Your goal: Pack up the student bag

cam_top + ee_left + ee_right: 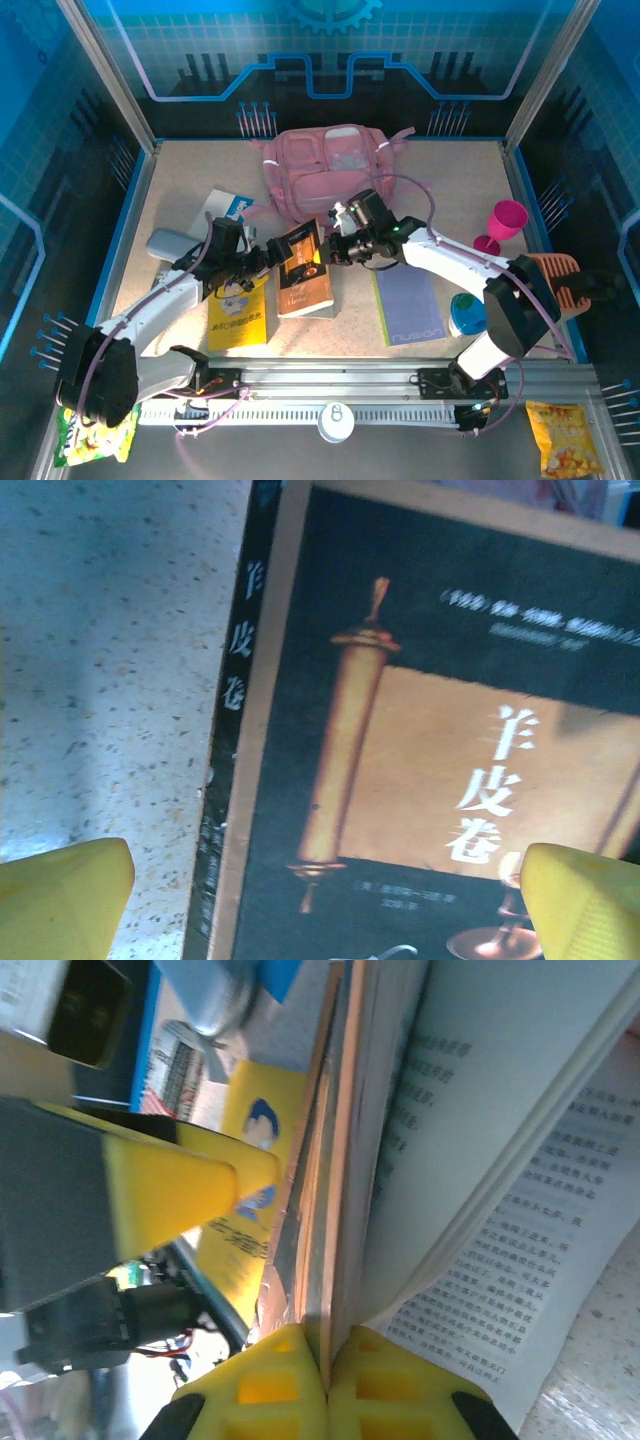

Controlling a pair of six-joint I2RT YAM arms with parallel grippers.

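The student bag [318, 168], a pink fabric backpack, lies at the back middle of the table. In front of it a dark book with a golden scroll on its cover [303, 272] is tipped up off the table. My right gripper [336, 250] is shut on the edge of the book's cover [335, 1210], and the pages [480, 1160] fan open beside it. My left gripper [266, 262] stands open at the book's left side. In the left wrist view its yellow fingertips [62, 900] straddle the book's cover [430, 730] without touching it.
A yellow book [238, 312] lies under my left arm and a purple notebook [408, 305] under my right. A grey-blue pouch [170, 245] sits far left, a magenta goblet [503, 225] far right, and a blue round object [467, 315] next to the right arm.
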